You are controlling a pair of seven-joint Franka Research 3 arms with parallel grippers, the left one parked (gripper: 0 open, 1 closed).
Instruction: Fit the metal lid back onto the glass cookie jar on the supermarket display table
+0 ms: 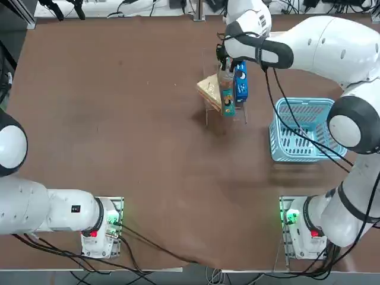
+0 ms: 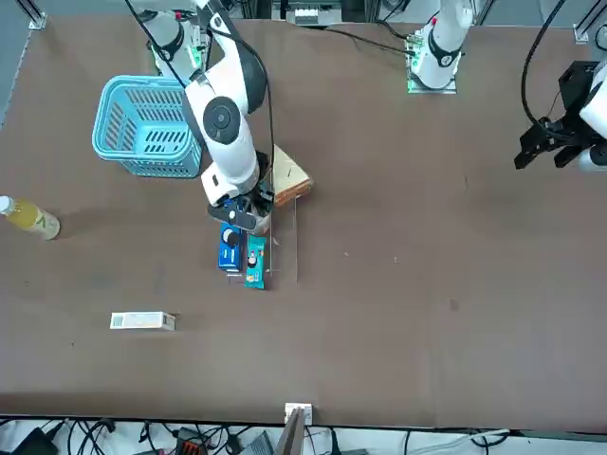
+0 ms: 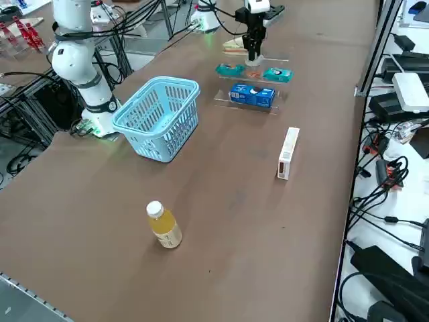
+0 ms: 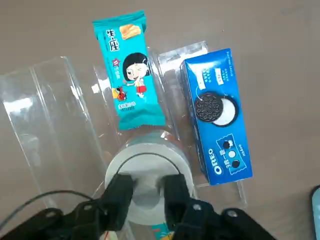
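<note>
In the right wrist view the round silvery metal lid (image 4: 146,167) lies flat on top of the clear glass cookie jar (image 4: 167,139). The jar stands in a clear plastic display rack (image 4: 50,115) on the brown table (image 1: 119,119). My right gripper (image 4: 147,192) hangs straight above the lid. Its black fingers (image 4: 120,195) stand a little apart, open, with bare lid showing between them. In the top view the gripper (image 1: 224,66) hides the lid and part of the jar. In the front view the gripper (image 2: 243,210) is over the rack's far end.
A teal snack packet (image 4: 127,70) and a blue cookie box (image 4: 217,115) lie in the rack beside the jar, with a wrapped sandwich (image 1: 209,90) next to it. A blue basket (image 1: 303,129) stands nearby. A yellow drink bottle (image 2: 30,218) and a white box (image 2: 142,321) lie farther off.
</note>
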